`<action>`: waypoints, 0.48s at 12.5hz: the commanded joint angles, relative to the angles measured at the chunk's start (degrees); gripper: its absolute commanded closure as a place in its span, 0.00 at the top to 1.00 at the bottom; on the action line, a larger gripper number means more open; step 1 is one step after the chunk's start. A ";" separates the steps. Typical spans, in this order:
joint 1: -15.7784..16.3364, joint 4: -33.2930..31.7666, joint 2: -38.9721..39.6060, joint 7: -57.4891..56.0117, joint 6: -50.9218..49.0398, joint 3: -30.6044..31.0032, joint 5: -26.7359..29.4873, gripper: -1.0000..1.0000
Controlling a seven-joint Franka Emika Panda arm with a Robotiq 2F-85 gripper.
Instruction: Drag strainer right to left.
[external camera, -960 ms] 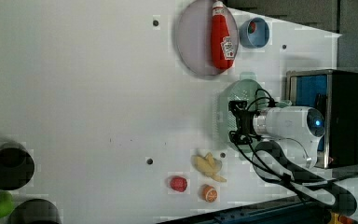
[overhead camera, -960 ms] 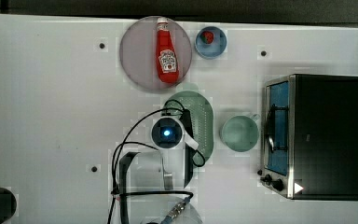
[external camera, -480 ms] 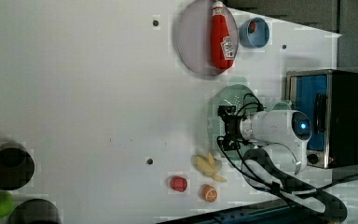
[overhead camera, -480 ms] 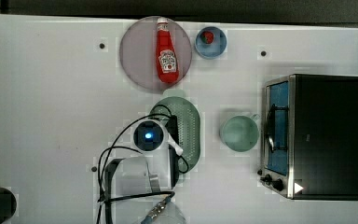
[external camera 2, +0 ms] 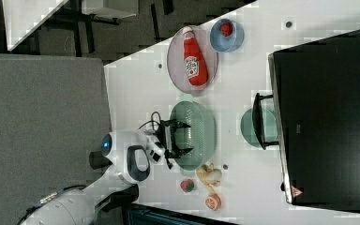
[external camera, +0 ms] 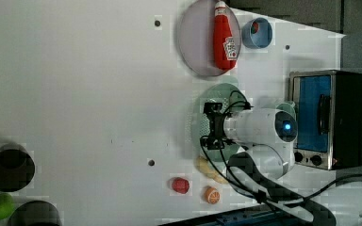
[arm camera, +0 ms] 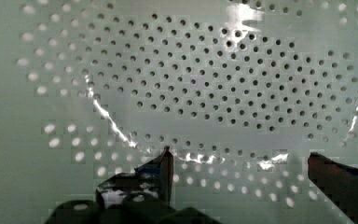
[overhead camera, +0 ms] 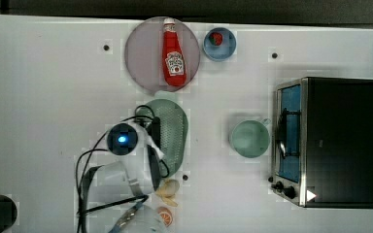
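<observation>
In the wrist view the gripper (arm camera: 237,186) is seen with its two dark fingers (arm camera: 158,179) spread wide, and nothing is held between them. Just beyond the fingertips the perforated inside of the strainer (arm camera: 205,84) is seen at close range; whether the tips touch its surface cannot be told.

In the right view the gripper (external camera 2: 174,139) is seen reaching into the strainer (external camera 2: 198,133) from the right view's left, the jaws splayed apart over the bowl near its rim. In the top view the strainer (overhead camera: 174,132) is found near the middle of the white table (overhead camera: 43,97), partly covered on the top view's left by the arm's wrist (overhead camera: 122,140). In the left view the strainer (external camera: 219,94) is seen under the gripper (external camera: 211,126).

Just beside one end of the strainer a mauve plate (overhead camera: 143,53) is set, and a ketchup bottle (overhead camera: 174,54) is laid on it. At the other end a few toy foods (overhead camera: 167,189) are lying. To the top view's right of the strainer, apart from it, a pale green cup (overhead camera: 249,138) is standing, and beyond that a toaster oven (overhead camera: 330,141). Farther off, next to the plate, a blue bowl (overhead camera: 226,48) is placed with a small red fruit (overhead camera: 216,38) inside.
</observation>
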 commanded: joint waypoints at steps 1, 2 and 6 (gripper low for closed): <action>4.93 3.08 2.08 4.49 -0.14 1.14 0.96 1.00; 5.87 4.08 2.69 4.51 -0.49 1.15 1.71 1.00; 9.62 8.62 4.74 4.75 -3.27 1.15 5.82 1.00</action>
